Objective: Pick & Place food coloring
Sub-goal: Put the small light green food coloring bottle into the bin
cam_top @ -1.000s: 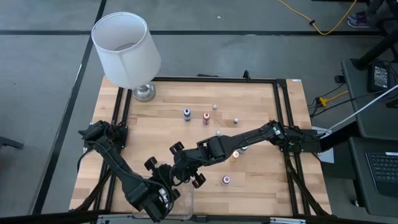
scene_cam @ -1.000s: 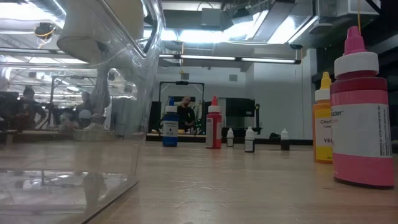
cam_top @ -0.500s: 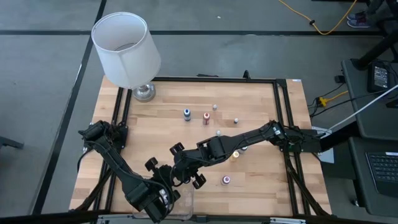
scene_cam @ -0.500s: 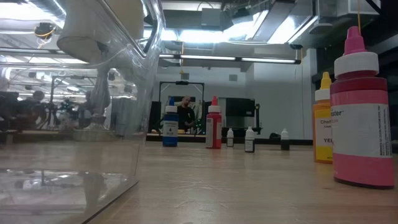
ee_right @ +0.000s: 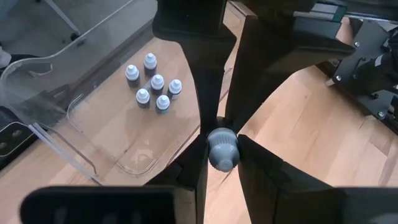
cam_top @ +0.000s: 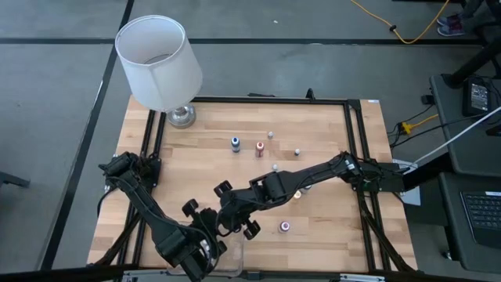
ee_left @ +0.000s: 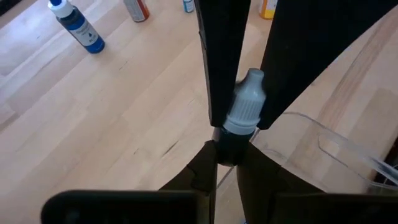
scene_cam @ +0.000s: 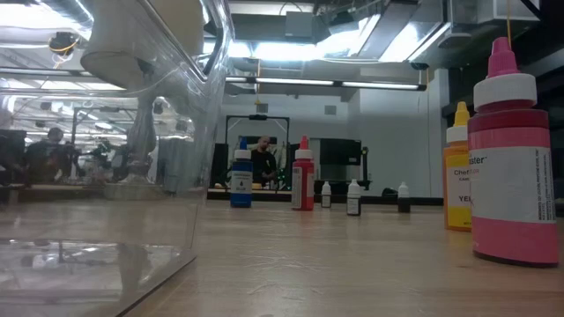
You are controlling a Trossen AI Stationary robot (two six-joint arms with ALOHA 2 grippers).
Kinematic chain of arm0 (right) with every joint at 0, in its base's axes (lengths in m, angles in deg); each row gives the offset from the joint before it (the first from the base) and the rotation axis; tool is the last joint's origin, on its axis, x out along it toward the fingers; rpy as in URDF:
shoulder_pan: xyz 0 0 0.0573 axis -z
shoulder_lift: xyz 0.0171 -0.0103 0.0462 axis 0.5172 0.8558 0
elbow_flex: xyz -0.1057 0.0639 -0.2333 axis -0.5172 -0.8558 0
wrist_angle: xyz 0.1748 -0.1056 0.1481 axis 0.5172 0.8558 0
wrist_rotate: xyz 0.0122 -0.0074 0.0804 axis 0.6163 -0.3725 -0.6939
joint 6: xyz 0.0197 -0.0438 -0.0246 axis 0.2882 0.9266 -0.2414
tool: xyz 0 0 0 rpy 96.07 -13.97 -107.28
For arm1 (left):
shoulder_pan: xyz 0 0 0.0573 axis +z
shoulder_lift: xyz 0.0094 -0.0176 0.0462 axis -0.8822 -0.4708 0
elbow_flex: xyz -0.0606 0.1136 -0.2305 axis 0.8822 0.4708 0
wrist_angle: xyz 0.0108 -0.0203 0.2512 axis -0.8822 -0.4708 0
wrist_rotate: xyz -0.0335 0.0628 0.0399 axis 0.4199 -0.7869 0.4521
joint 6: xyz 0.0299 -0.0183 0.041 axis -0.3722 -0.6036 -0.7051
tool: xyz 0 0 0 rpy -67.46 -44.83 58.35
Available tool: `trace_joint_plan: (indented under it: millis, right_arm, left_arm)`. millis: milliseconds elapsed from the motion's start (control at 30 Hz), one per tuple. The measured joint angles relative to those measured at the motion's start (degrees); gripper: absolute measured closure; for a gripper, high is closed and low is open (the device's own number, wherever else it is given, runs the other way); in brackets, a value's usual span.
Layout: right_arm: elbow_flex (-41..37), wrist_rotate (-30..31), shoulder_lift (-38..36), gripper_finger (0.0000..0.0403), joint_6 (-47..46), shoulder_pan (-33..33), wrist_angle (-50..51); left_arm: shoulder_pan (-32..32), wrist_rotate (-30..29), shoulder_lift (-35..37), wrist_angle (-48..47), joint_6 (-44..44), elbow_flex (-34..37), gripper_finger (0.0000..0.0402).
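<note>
Butcher-block table (cam_top: 329, 125), black frame around it. White-shaded lamp (cam_top: 159, 63) stands at the far left corner, well away from both grippers.

Clear plastic bin (ee_right: 74, 134) sits at the near edge, directly under and just ahead of the two grippers. Six small dark bottles with pale caps (ee_right: 152, 90) stand clustered on its floor, touching or nearly so. In the low view the bin wall (scene_cam: 189, 132) fills the left side.

Left gripper (ee_left: 235, 115) is raised at the near edge, over the bin's rim. Its fingers (ee_left: 221, 56) are clamped on a small dark bottle with a pale grey dropper cap (ee_left: 244, 111), cap pointing away from the wrist, slightly tilted.

Right gripper (ee_right: 219, 146) reaches across from the right side and hangs just beside the left one, above the bin's open side. Its fingers are pinched on the same small bottle with a grey cap (ee_right: 221, 149), seen cap-on.

Loose food coloring beyond the grippers, further out on the table: blue bottle (cam_top: 235, 143) and red bottle (cam_top: 259, 149) side by side, a few tiny pale-capped bottles (cam_top: 297, 153) past them. Pink bottle (cam_top: 285, 226) stands just to the right of the right gripper, near the front edge. Low view shows it close up (scene_cam: 514, 158), with a yellow bottle (scene_cam: 457, 176) right behind it.
</note>
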Motion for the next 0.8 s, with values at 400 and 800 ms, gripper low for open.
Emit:
trace_joint_plan:
  millis: [400,800]
  right_arm:
    - [-0.1,-1.9,-1.7,0.0224,2.8,0.1,-0.7]
    - [-0.1,2.7,-6.1,0.0159,-4.5,2.5,3.8]
  left_arm:
    - [0.3,-5.2,1.4,0.5,1.6,-0.4,0.0361]
    - [-0.1,-9.8,3.3,-0.3,1.5,-0.4,0.0360]
